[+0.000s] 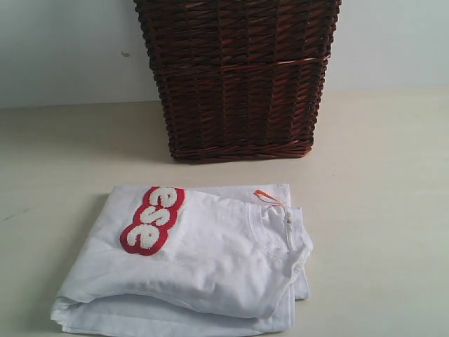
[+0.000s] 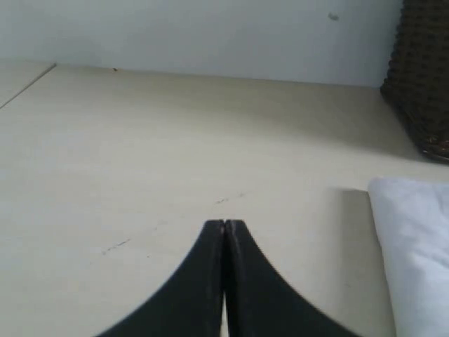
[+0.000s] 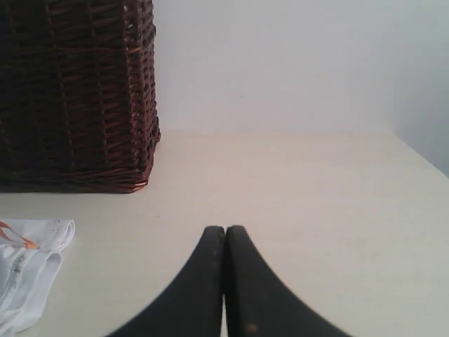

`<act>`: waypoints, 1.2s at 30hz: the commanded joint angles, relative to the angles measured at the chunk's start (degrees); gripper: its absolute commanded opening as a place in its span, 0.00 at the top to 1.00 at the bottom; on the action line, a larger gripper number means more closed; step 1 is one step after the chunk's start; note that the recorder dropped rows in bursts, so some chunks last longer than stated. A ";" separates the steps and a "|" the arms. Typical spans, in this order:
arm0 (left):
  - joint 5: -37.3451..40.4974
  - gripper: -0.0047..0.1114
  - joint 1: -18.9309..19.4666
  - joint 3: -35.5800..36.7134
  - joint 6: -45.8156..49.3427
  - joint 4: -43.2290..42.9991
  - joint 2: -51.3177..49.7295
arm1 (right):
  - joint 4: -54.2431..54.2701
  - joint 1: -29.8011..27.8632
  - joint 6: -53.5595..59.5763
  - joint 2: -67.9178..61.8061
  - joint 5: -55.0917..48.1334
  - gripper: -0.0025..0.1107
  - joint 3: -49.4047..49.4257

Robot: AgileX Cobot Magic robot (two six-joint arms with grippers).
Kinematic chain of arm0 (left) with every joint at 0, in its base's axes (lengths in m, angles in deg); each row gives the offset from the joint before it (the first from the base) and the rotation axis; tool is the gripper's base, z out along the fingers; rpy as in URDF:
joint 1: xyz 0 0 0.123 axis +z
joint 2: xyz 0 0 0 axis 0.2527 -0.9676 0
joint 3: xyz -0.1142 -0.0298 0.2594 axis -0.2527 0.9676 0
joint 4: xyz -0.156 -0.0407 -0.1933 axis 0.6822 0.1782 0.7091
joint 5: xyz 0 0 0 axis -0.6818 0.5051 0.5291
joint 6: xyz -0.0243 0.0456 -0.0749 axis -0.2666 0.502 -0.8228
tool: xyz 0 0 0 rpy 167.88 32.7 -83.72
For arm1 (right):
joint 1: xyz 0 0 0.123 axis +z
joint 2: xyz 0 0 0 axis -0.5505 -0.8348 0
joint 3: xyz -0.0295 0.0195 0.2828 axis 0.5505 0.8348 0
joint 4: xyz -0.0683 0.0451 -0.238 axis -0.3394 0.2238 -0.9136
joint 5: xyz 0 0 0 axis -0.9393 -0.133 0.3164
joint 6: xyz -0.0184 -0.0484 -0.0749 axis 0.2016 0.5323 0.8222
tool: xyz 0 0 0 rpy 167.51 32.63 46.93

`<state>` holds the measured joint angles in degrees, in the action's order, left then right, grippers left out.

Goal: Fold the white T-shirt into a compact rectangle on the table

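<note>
Currently looking across the desk [image 1: 393, 232], spreading pale and wide under everything. Noting the dark wicker basket [image 1: 238, 77] standing at the far side, well apart from the cloth.

Finding the white T-shirt [image 1: 210, 260] lying at the front middle of the desk, already stacked into a thick, roughly rectangular bundle, with the collar turned up on the right and the lower layers sticking out unevenly along the near edge.

Seeing the left claw [image 2: 224, 225] hanging over bare desk beside the shirt's left edge, pressed fully together and gripping nothing. Seeing the right claw [image 3: 224, 230] likewise pinched tight and empty, out past the collar corner.

Picking out the red-edged lettering [image 1: 153, 219] sitting on the top layer toward the left, and the small orange tag [image 1: 265, 197] poking out at the collar.

Judging the fold as nearly or wholly done, so risking more harm than good with any further touch. Risking shoving the top layer askew by nudging in with the tips together, smooth cotton sliding easily. Risking peeling the stack apart by pinching only one layer at the ragged near edge. Possibly leaving the loose collar flap springing up.
</note>
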<state>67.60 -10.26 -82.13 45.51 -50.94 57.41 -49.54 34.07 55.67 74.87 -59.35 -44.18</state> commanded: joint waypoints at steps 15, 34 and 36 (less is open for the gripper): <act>-0.05 0.96 -0.43 0.03 0.11 -0.04 0.33 | -0.21 -0.41 -2.53 0.21 -1.46 0.98 0.28; -0.05 0.96 -0.59 0.03 0.11 -0.04 0.33 | 0.06 -0.41 -2.43 0.21 -1.46 0.98 0.28; -0.05 0.96 -0.59 0.03 0.11 -0.04 0.33 | 0.06 -0.41 -2.43 0.21 -1.46 0.98 0.28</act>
<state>67.60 -10.57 -82.13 45.51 -50.94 57.41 -49.52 34.07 53.20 74.87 -61.02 -44.18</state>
